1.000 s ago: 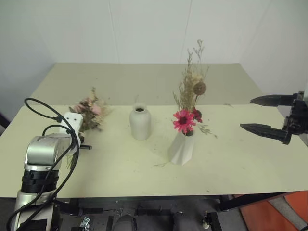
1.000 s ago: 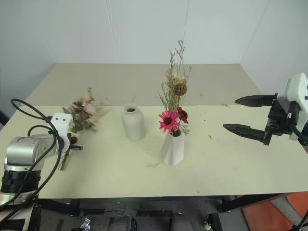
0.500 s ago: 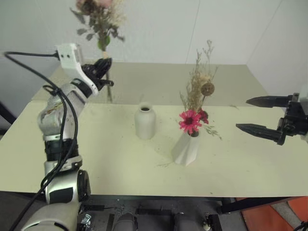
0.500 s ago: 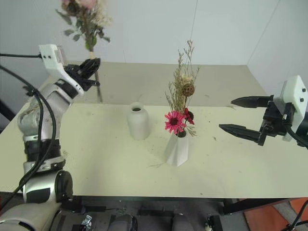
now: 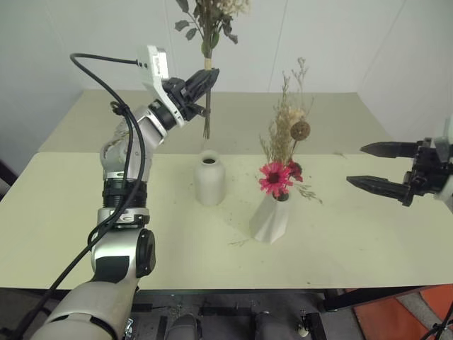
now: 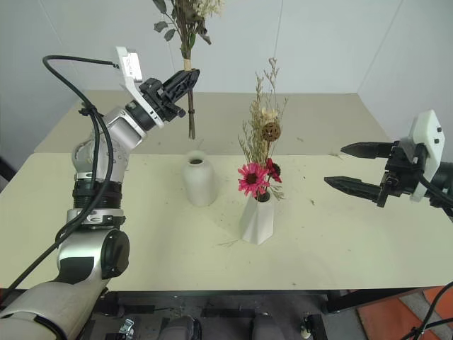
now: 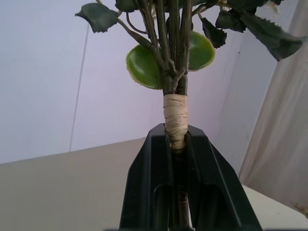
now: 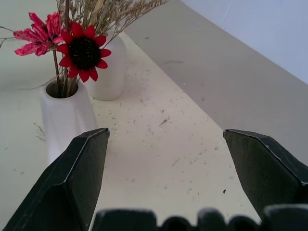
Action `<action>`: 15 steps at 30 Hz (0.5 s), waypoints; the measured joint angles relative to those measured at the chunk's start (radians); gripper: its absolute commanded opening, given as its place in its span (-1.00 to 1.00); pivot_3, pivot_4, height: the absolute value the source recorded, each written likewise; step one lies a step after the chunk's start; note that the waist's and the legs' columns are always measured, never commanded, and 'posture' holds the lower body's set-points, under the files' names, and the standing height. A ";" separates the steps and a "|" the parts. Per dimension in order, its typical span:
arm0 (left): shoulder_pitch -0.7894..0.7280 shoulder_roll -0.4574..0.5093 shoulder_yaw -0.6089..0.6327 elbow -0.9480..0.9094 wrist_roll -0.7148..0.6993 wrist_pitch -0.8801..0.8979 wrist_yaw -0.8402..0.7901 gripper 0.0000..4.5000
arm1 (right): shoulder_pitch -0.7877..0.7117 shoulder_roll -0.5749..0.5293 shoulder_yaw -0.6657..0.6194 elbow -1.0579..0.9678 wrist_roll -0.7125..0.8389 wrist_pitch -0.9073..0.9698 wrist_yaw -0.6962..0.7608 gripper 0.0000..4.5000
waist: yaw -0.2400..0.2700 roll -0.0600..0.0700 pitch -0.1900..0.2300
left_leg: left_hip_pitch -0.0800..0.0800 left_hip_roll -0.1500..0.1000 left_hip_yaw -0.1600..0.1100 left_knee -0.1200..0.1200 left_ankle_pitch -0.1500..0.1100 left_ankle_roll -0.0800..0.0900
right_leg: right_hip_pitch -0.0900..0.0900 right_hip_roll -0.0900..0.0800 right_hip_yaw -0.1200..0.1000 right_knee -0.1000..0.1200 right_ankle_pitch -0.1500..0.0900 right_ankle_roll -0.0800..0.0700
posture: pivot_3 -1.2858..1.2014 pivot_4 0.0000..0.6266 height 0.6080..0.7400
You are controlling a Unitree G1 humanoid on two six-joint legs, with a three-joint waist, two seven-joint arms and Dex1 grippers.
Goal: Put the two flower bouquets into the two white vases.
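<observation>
From the head, the left gripper squeezed the leafy bouquet upright above the round white vase. The red daisy bouquet stood in the faceted vase.

The right wrist showed the right gripper wide open, empty, with both vases beyond it.

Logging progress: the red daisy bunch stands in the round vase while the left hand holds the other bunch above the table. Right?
Not quite. The daisy bunch stands in the faceted vase, as the left eye view shows; the round vase is still empty. The rest holds: the left hand holds the other bunch above the table.
</observation>
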 measured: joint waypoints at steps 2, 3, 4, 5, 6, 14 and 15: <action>0.001 -0.001 -0.005 -0.001 -0.006 0.003 -0.011 -0.95 | -0.003 0.003 0.004 0.001 0.000 -0.004 0.003 1.00 | -0.001 0.000 0.000 | 0.000 0.000 0.000 0.000 0.000 0.000 | 0.000 0.000 0.000 0.000 0.000 0.000 | 0.03 -0.52 1.00; 0.003 -0.001 -0.009 -0.005 -0.007 0.004 -0.019 -0.95 | -0.003 0.003 0.004 0.001 0.000 -0.005 0.004 1.00 | -0.001 0.000 0.000 | 0.001 0.000 0.000 0.000 0.000 0.000 | 0.000 0.000 0.000 0.000 0.000 0.000 | 0.03 -0.52 1.00; 0.005 0.000 -0.016 -0.008 -0.009 0.005 -0.029 -0.95 | -0.003 0.004 0.004 0.001 -0.001 -0.006 0.004 1.00 | -0.001 0.000 0.000 | 0.001 0.000 0.000 0.000 0.000 0.000 | 0.000 0.000 0.000 0.000 0.000 0.000 | 0.03 -0.52 1.00; 0.012 0.002 -0.023 -0.017 -0.010 0.006 -0.042 -0.95 | -0.003 0.005 0.004 0.001 -0.001 -0.007 0.005 1.00 | -0.001 0.000 0.000 | 0.001 0.000 0.000 0.000 0.000 0.000 | 0.000 0.000 0.000 0.000 0.000 0.000 | 0.03 -0.52 1.00; 0.020 0.002 -0.026 -0.026 -0.011 0.006 -0.053 -0.95 | -0.003 0.005 0.005 0.001 -0.001 -0.008 0.005 1.00 | -0.002 0.000 0.000 | 0.000 0.000 0.000 0.000 0.000 0.000 | 0.000 0.000 0.000 0.000 0.000 0.000 | 0.03 -0.52 1.00; 0.109 0.018 -0.064 -0.069 0.001 -0.029 -0.119 -0.95 | -0.003 0.007 0.005 0.005 -0.001 -0.009 0.005 1.00 | -0.001 0.000 0.000 | 0.000 0.000 0.000 0.000 0.000 0.000 | 0.000 0.000 0.000 0.000 0.000 0.000 | 0.03 -0.52 1.00; 0.116 0.018 -0.065 -0.072 0.003 -0.041 -0.122 -0.95 | -0.003 0.007 0.005 0.005 -0.001 -0.009 0.005 1.00 | -0.001 0.000 0.000 | 0.000 0.000 0.000 0.000 0.000 0.000 | 0.000 0.000 0.000 0.000 0.000 0.000 | 0.03 -0.52 1.00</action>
